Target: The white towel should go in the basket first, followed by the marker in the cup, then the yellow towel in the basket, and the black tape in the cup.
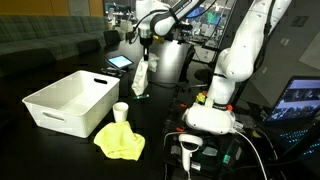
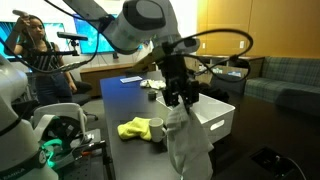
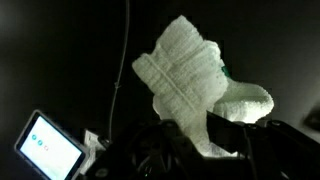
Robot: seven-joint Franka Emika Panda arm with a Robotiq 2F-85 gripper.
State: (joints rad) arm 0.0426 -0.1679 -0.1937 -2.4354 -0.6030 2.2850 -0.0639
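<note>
Your gripper (image 1: pixel 146 56) pinches the white towel (image 1: pixel 140 80) by its top edge, jaws closed tight on the cloth, so it hangs free near the basket (image 1: pixel 55 118), not yet high enough to clear the rim.

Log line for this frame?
gripper: shut on white towel | towel: lifted, not in basket | yellow towel: beside cup
</note>
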